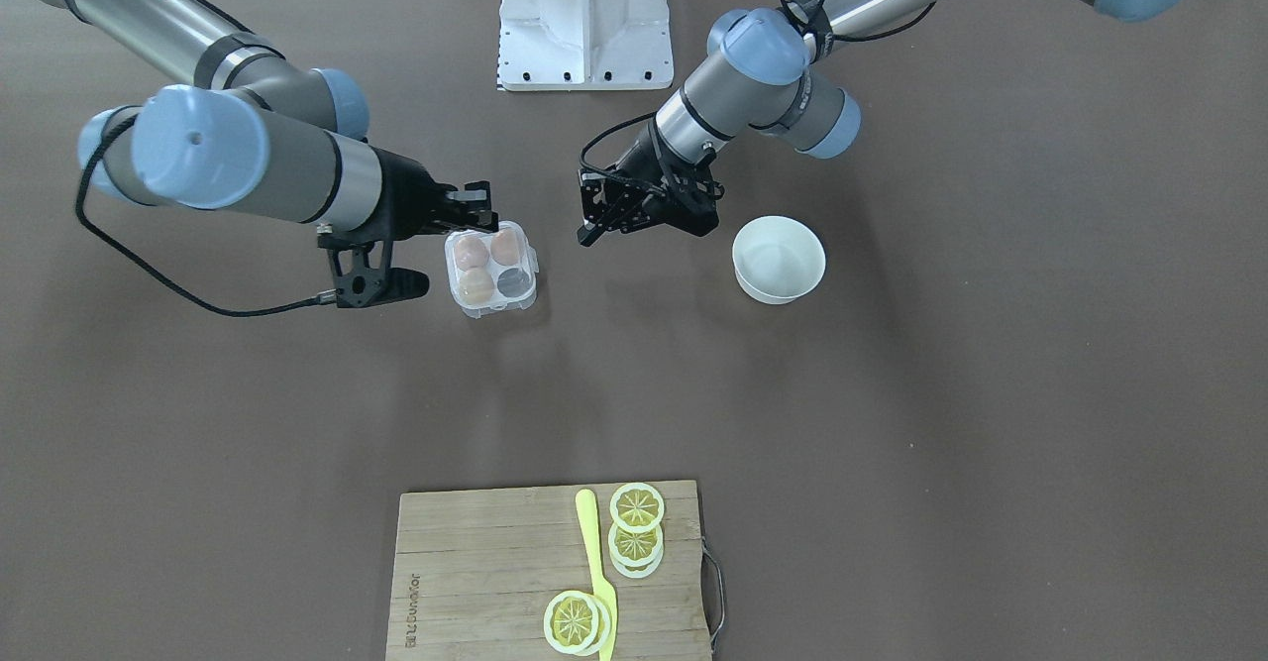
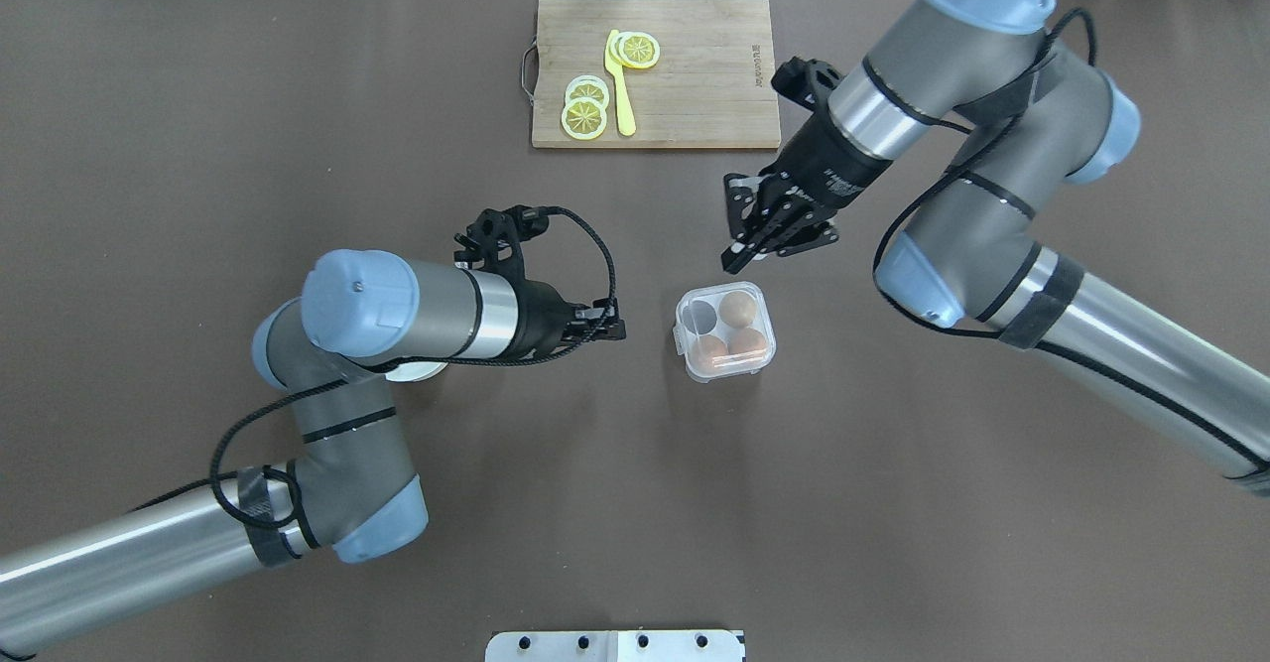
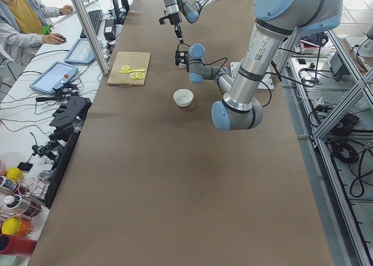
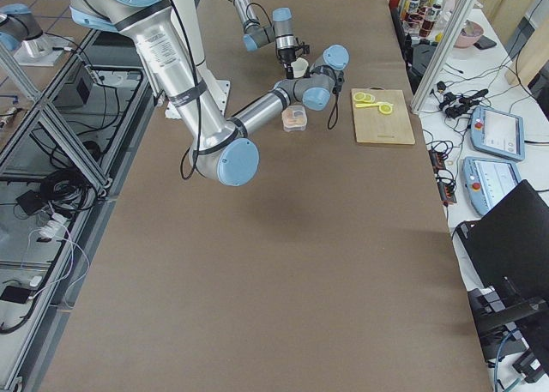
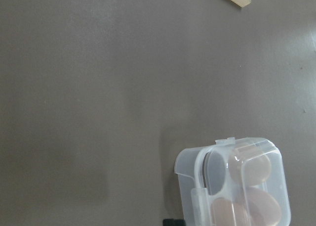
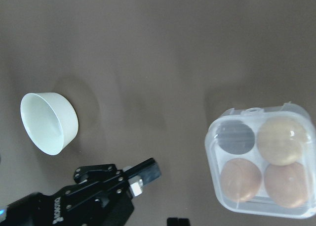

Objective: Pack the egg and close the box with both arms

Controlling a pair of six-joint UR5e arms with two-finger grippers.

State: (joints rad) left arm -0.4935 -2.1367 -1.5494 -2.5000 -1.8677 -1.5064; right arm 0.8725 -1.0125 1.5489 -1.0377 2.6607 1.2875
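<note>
The clear box [image 2: 724, 331] sits mid-table with its lid down; it also shows in the front view [image 1: 491, 267]. Three cells hold eggs: two orange-brown eggs [image 2: 709, 352] [image 2: 750, 344] and a paler tan egg [image 2: 735, 310]. I cannot tell which orange-brown one is the task's egg. One cell [image 6: 236, 137] is empty. My right gripper [image 2: 735, 256] hovers just past the box's far edge, fingers together, holding nothing. My left gripper [image 2: 615, 328] is a short way to the box's left, fingers together and empty. It also shows in the right wrist view [image 6: 147, 172].
A round white bowl [image 1: 779, 259] stands beside the left arm, mostly hidden under it in the overhead view. A wooden cutting board [image 2: 655, 71] with lemon slices [image 2: 585, 106] and a yellow knife [image 2: 622, 86] lies at the far edge. The white base [image 1: 584, 17] is on the robot's side.
</note>
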